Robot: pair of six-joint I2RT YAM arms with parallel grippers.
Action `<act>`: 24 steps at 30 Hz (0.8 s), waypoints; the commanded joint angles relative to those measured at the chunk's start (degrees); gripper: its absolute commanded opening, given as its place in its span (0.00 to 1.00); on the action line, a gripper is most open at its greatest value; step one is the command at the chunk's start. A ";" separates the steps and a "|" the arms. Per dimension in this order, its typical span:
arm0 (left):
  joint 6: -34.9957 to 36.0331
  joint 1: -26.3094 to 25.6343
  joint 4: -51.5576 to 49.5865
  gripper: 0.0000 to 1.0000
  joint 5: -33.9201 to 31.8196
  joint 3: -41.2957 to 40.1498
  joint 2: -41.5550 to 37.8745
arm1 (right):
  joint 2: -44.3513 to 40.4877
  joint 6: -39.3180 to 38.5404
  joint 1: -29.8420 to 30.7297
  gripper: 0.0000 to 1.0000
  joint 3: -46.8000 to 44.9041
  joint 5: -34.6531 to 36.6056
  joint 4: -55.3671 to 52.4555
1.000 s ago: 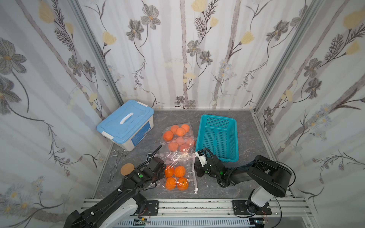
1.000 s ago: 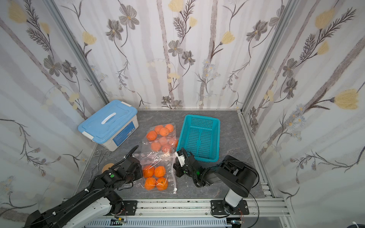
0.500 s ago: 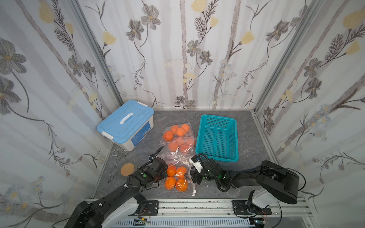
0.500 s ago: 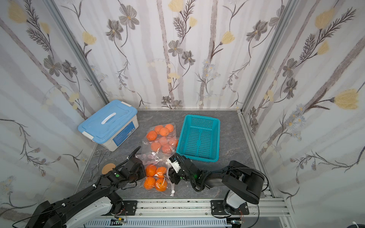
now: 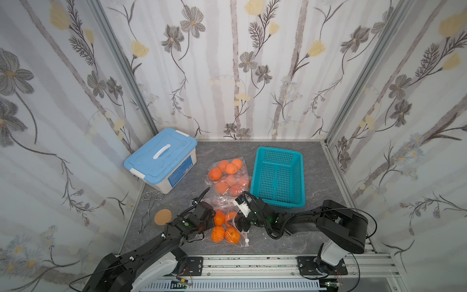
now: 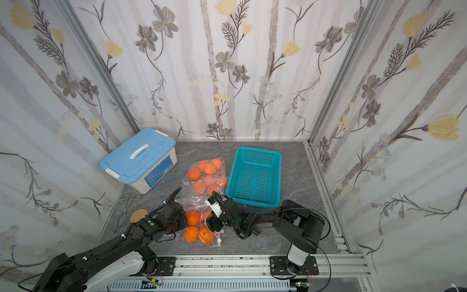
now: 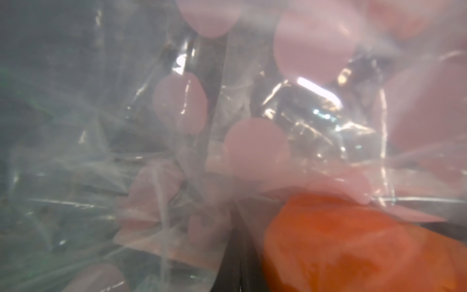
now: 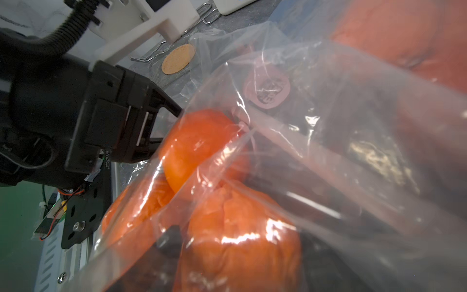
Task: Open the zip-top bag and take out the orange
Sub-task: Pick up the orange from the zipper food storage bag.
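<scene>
**Item: zip-top bag of oranges, kept between two claws**

The zip-top bag (image 5: 222,202) is lodged on the grey surface (image 5: 321,202) between the two claws, with the oranges (image 5: 218,233) inside it and its zip side open. The left claw (image 5: 207,222) is shut, its tips pinched on the film at the bag's edge. That hold is unchanged from a second ago. The right claw (image 5: 240,223), recorded a second ago clear of the bag on the side away from the left claw, is now reaching inside the bag. Its tips are veiled by plastic, so their spread cannot be told. The film beyond both claws, flat before, is now bunched. A second bag (image 5: 228,174) is listed farther beyond them, and a teal basket (image 5: 301,177) beyond the right claw.
</scene>
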 commanded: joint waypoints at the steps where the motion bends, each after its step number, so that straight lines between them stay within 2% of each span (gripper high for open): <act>1: 0.52 -0.01 1.95 0.00 0.32 0.02 0.24 | 0.35 -0.85 0.36 0.72 0.64 -1.58 -1.54; 5: 0.46 0.03 2.15 0.00 0.12 -0.04 -0.01 | -1.84 -1.28 0.36 0.59 -0.68 -1.53 -2.21; 8: 0.43 0.01 2.04 0.00 -0.13 0.09 -0.33 | -5.51 -1.19 -0.20 0.54 -2.36 -0.65 -2.35; 15: 0.70 0.17 1.63 0.00 -1.30 0.26 1.76 | -13.97 -0.76 -3.59 0.52 -6.20 -1.40 -7.83; 24: 1.05 0.55 3.22 0.00 -0.85 -0.05 2.34 | -30.32 -0.25 -9.45 0.50 -10.49 0.66 -17.12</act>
